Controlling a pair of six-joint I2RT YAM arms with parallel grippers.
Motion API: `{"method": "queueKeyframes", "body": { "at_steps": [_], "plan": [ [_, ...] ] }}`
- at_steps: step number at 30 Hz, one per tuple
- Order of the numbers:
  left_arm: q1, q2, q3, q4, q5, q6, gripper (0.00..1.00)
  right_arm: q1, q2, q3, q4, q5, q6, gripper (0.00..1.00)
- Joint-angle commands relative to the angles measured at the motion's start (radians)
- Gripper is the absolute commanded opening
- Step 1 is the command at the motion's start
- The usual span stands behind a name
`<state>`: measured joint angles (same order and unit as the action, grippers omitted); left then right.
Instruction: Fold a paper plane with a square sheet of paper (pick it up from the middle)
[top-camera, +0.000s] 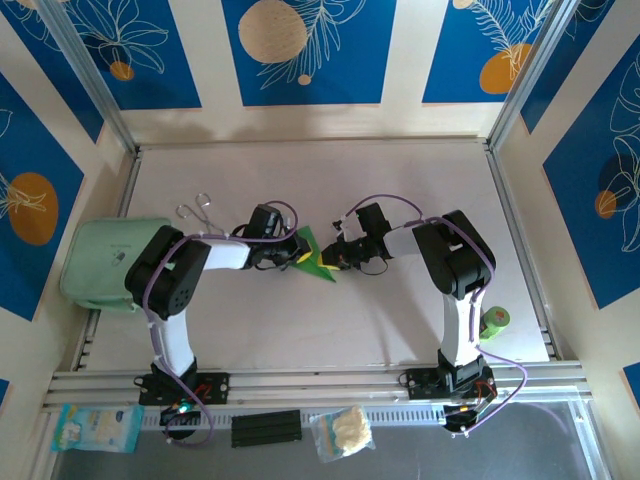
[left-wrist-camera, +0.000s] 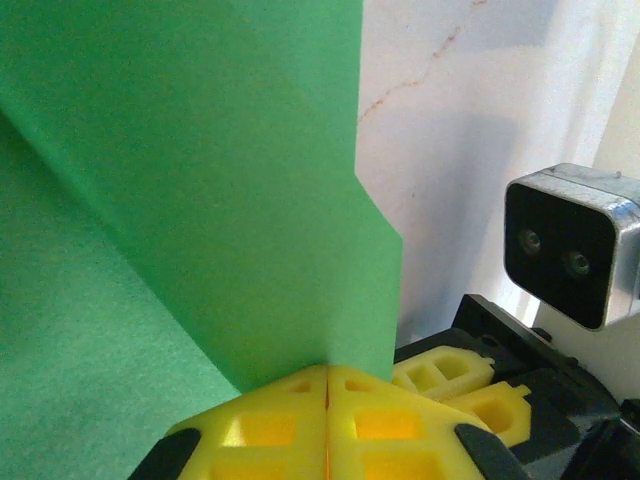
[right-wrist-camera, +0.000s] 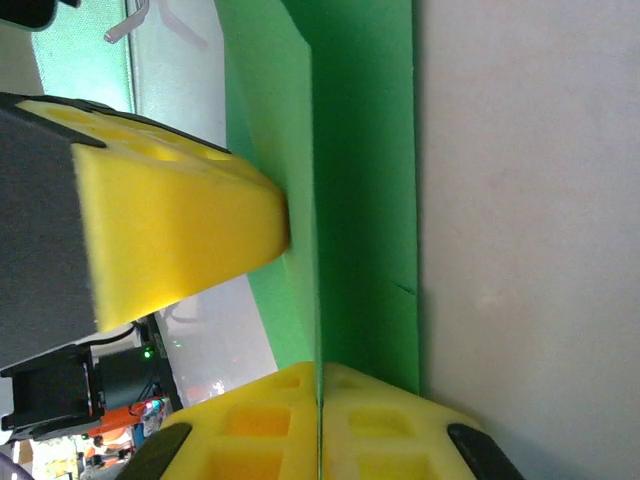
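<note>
Top external: at mid-tabletop (top-camera: 400, 180), the left hand (top-camera: 297, 253) and right hand (top-camera: 336, 258) meet at the folded green paper (top-camera: 312, 250), one on each side.

Left wrist: the left hand (left-wrist-camera: 328, 375) has its yellow fingers pressed together, pinching the paper (left-wrist-camera: 180, 220) at its lower edge.

Right wrist: the right hand (right-wrist-camera: 320, 378) likewise pinches the paper (right-wrist-camera: 365, 150) along a fold, with a left-hand finger (right-wrist-camera: 170, 230) touching the sheet.
</note>
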<state>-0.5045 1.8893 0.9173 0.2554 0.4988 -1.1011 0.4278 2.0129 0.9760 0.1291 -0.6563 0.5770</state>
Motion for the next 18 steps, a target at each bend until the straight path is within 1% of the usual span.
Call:
{"method": "queueKeyframes", "body": {
  "at_steps": [1, 4, 8, 18],
  "plan": [
    [0.004, 0.019, 0.017, 0.025, 0.021, 0.006, 0.09, -0.007, 0.06, -0.004, -0.081, 0.077, -0.013, 0.11],
    [0.004, 0.022, 0.018, 0.024, 0.021, 0.007, 0.09, -0.009, 0.063, -0.002, -0.086, 0.075, -0.014, 0.11],
    [0.004, 0.025, 0.017, 0.027, 0.021, 0.004, 0.1, -0.009, 0.068, 0.003, -0.098, 0.078, -0.016, 0.07],
    [0.007, 0.01, 0.019, 0.031, 0.017, 0.01, 0.12, -0.015, 0.083, 0.018, -0.126, 0.085, -0.018, 0.05]
  ]
}}
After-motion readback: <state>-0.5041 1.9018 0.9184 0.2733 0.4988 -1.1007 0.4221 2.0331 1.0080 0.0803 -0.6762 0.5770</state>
